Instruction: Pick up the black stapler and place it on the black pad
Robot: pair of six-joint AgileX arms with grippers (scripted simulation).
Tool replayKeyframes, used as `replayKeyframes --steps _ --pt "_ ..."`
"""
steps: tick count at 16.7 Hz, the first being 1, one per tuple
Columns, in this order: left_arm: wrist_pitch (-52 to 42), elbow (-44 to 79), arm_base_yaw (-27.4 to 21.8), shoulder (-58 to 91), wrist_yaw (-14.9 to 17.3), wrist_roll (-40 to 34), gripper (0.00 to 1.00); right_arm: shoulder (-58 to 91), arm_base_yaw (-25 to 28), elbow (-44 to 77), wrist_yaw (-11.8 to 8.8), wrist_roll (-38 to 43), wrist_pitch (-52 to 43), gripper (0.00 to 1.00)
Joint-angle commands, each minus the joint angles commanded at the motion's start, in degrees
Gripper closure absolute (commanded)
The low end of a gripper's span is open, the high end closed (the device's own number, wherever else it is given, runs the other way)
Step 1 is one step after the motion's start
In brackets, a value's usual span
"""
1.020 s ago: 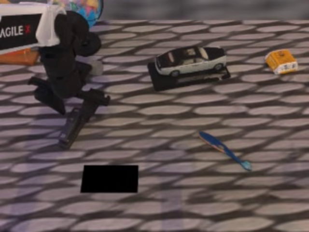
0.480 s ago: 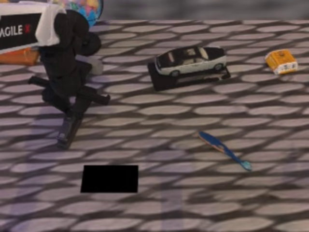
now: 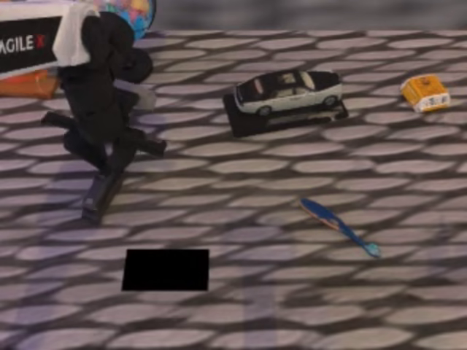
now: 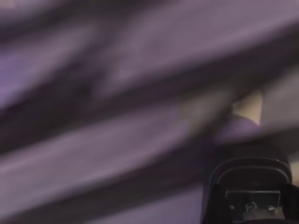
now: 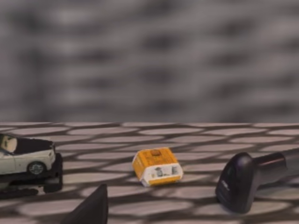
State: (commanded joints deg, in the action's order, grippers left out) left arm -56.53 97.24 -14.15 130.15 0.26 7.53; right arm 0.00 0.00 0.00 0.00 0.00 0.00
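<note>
Grasp step: left tool (image 3: 109, 169), upper left, over stapler (image 3: 97, 199); grip state indeterminate. Next: secure, lift, carry to pad (image 3: 166, 270).

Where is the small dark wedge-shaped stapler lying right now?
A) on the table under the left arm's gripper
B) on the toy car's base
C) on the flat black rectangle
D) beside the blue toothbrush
A: the black stapler lies on the table just below the left gripper, apart from the black pad.
</note>
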Motion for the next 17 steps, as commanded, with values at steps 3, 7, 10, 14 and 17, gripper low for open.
replayKeyframes --steps 3,7,10,14,17 --pt "-5.97 4.89 0.43 -1.09 -0.02 -0.19 1.00 0.00 0.00 0.00 0.00 0.00 0.00 0.00" --pt "-16.82 12.51 0.88 -3.36 -0.03 -0.20 1.00 0.00 0.00 0.00 0.00 0.00 0.00 0.00" --pt "-19.18 14.69 1.01 -4.37 -0.03 -0.19 1.00 0.00 0.00 0.00 0.00 0.00 0.00 0.00" --pt "-19.01 14.50 0.58 -4.25 -0.06 0.02 1.00 0.00 0.00 0.00 0.00 0.00 0.00 0.00" --pt "-18.41 12.47 -2.00 -5.81 -0.04 3.92 1.00 0.00 0.00 0.00 0.00 0.00 0.00 0.00"
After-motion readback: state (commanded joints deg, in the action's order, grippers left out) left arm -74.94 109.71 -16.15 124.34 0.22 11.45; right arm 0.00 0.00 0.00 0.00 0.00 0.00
